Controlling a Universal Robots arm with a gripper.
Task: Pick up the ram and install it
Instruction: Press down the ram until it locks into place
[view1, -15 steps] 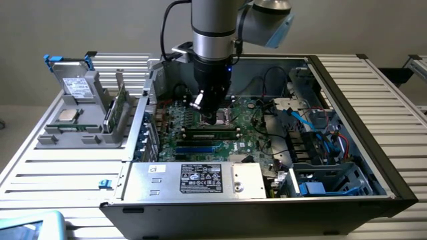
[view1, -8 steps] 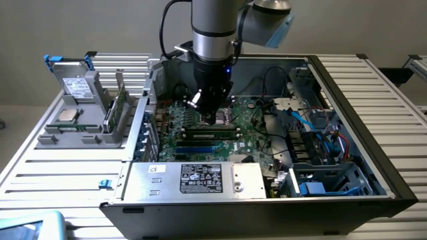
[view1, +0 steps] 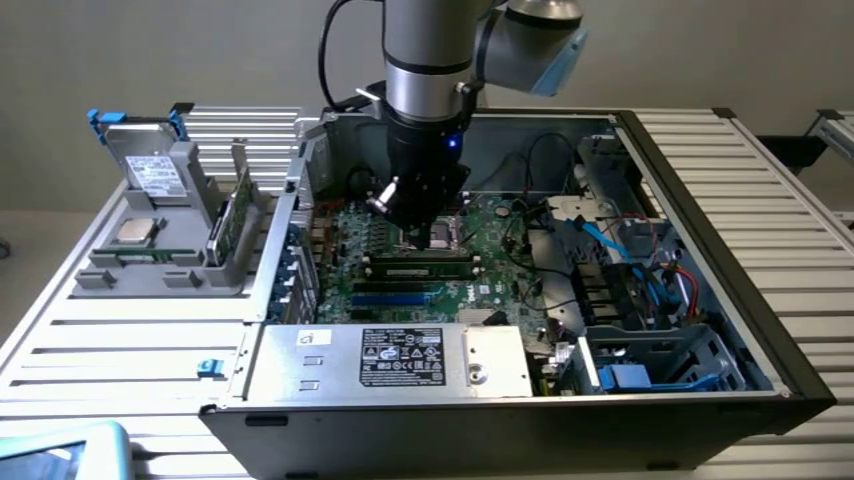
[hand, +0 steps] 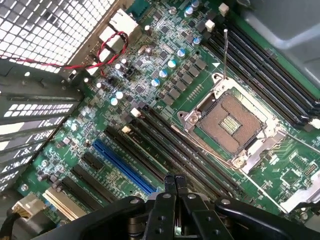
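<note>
In the exterior view the arm (view1: 427, 60) drops straight down from the top edge into the open case (view1: 694, 200), its black wrist vertical and the gripper (view1: 434, 238) low over the motherboard (view1: 400, 235), just above the slots. Directly below it the ram (view1: 422, 266), a long thin green stick with black chips, lies level in a slot, apart from the fingertips. Room around the wrist is tight: the case wall rises close on the exterior view's left, loose cables (view1: 561, 215) and a drive cage (view1: 654, 350) crowd the exterior view's right, and the grey metal power supply (view1: 394, 358) with its label closes off the near side. Outside the case, on the ribbed table (view1: 120, 340), a grey holder (view1: 167, 270) carries an upright green card (view1: 234, 225) and a square silver chip (view1: 134, 232). In the wrist view the black fingers (hand: 170, 186) press together, closed on nothing, over dark parallel memory slots (hand: 165, 142) beside a blue slot (hand: 122, 167). The bare CPU socket (hand: 232, 122) sits in its shiny metal frame, and perforated case metal (hand: 50, 30) borders the board.
</note>
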